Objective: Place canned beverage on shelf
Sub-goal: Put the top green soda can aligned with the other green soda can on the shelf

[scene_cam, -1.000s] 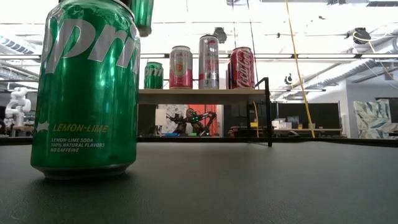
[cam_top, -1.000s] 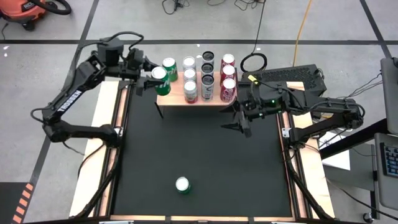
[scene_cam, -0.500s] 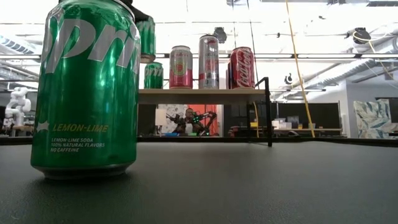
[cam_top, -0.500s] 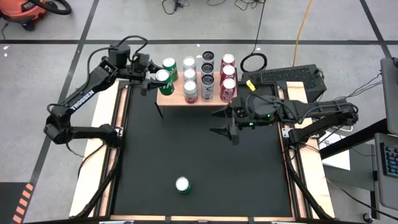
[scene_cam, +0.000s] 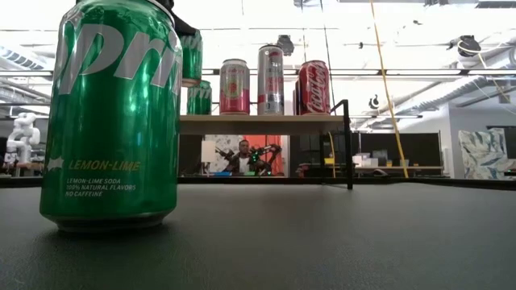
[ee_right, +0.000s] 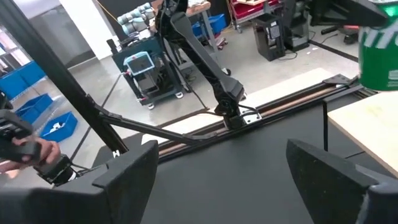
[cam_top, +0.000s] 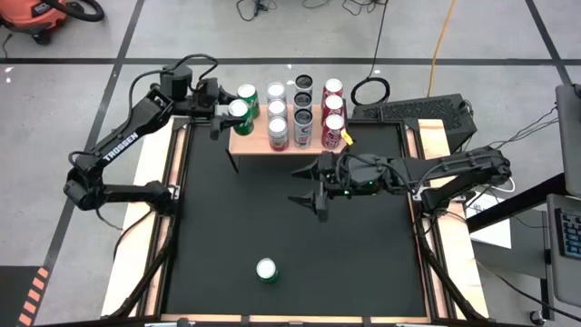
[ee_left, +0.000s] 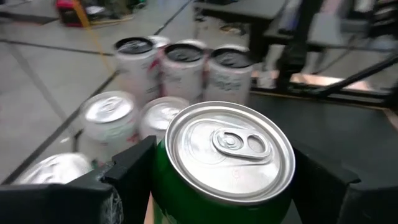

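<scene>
Gripping a green can (cam_top: 238, 113) at its sides, the left gripper (cam_top: 221, 115) is holding it upright over the near left corner of the shelf (cam_top: 255, 143); whether the can's base is touching the wood is not clear. In the left wrist view the fingers (ee_left: 132, 169) are pressing both sides of the can (ee_left: 227, 163). Other cans (cam_top: 303, 111) are standing in rows on the shelf. The right gripper (cam_top: 311, 192) is hovering over the black table (cam_top: 227, 236), just in front of the shelf, fingers spread wide and grasping nothing. Another green can (cam_top: 266, 270) is standing alone near the table's front edge.
</scene>
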Motion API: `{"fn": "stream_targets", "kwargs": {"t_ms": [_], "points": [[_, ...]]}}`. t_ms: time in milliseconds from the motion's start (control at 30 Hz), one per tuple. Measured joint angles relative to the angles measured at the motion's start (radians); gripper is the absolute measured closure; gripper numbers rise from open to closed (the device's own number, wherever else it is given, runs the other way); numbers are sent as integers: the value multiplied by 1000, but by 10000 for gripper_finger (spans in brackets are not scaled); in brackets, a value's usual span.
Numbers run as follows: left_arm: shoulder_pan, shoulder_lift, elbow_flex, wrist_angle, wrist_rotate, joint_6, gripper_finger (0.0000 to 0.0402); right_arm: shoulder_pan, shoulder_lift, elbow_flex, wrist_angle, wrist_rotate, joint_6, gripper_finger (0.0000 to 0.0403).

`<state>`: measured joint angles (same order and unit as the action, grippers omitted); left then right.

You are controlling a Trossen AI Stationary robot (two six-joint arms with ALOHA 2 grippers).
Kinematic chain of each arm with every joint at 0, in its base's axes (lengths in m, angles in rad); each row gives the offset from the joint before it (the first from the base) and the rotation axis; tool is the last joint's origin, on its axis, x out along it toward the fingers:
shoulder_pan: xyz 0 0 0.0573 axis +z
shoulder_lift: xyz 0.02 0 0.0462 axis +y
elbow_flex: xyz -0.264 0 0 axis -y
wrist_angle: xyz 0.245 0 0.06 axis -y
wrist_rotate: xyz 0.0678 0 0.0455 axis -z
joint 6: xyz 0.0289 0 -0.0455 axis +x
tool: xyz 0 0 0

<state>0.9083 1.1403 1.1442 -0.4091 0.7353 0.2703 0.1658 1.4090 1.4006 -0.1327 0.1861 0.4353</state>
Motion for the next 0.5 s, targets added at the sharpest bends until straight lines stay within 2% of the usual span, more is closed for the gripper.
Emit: {"fn": "stream_targets", "kwargs": {"t_ms": [100,167,300,500], "points": [[-10,0,0,-1,-87,-1,109,0,-1,0,1,0,-8,71],[-14,0,0,0,-106,-25,108,0,-1,0,1,1,-13,71],[-30,0,0,12,-59,-88,108,0,-1,0,1,1,-14,71],[-25,0,-40,33,3,7,107,0,-1,0,-8,1,-14,71]]}}
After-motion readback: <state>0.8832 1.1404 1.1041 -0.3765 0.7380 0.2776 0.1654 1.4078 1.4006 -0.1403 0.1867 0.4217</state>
